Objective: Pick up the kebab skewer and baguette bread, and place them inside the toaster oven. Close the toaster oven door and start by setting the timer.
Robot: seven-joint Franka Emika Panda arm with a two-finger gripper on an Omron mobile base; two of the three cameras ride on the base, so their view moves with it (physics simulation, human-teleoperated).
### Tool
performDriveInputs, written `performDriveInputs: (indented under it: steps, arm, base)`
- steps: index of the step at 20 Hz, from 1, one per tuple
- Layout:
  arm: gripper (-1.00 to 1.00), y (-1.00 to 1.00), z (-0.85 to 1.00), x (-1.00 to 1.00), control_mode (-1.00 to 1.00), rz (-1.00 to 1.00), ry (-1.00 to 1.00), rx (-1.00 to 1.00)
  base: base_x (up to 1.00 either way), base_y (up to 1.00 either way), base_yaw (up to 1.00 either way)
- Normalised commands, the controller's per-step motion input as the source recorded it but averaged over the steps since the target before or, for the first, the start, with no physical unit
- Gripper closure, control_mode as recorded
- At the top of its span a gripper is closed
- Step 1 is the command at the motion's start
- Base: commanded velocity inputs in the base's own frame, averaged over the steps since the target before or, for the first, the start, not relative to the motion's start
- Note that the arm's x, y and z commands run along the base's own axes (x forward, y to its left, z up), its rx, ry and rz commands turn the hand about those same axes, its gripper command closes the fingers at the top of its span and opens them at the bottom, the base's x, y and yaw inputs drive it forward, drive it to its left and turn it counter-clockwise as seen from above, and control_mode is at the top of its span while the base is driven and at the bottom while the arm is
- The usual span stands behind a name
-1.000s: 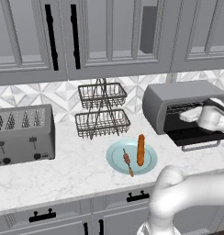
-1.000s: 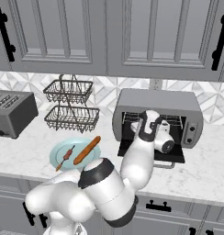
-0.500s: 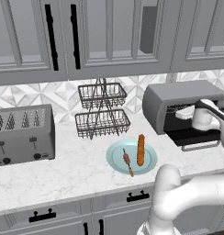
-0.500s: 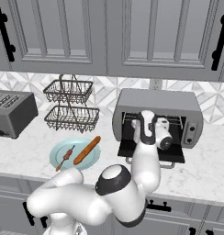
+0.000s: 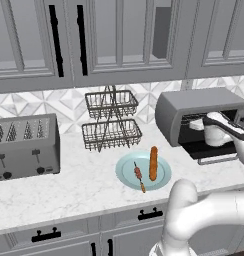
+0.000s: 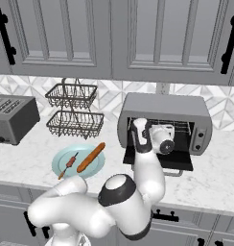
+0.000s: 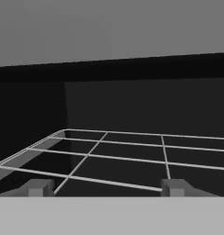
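Note:
The kebab skewer [image 5: 139, 176] [image 6: 68, 165] and the baguette bread [image 5: 153, 163] [image 6: 91, 157] lie side by side on a pale teal plate [image 5: 125, 165] [image 6: 59, 156] on the counter. To the right stands the grey toaster oven [image 5: 194, 102] [image 6: 167, 105] with its door [image 5: 214, 150] [image 6: 162, 162] folded down. My gripper [image 5: 196, 123] [image 6: 167, 129] [image 7: 106, 188] reaches into the dark cavity, just above the wire rack [image 7: 114, 156]. Its fingers stand wide apart with nothing between them.
A two-tier wire basket [image 5: 111, 120] [image 6: 73, 110] stands behind the plate. A grey slot toaster [image 5: 24, 145] [image 6: 11, 117] sits at the counter's left. Wall cabinets hang close above the toaster oven. The open door's handle [image 5: 216, 160] juts toward the counter's front edge.
My hand has pushed a little further into the toaster oven's mouth, and the fingers have drawn in slightly. Skewer, baguette and plate have not moved.

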Motion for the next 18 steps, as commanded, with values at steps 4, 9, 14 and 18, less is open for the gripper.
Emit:
performDriveInputs:
  steps: [4,9,14,18]
  arm:
    - [-1.00,-0.21,-0.64,-0.67,-1.00,0.00,0.25,0.00]
    - [-1.00,-0.25,-0.60,-0.92,-1.00,0.00,0.22,0.00]
    - [-1.00,-0.14,-0.54,-1.00,-1.00,0.00,0.25,0.00]
    - [-1.00,-0.05,-0.37,-0.92,-1.00,0.00,0.29,0.00]
  base:
    - [0.00,0.00,0.00]
    - [0.00,0.00,0.00]
    - [0.00,0.00,0.00]
    - [0.00,0.00,0.00]
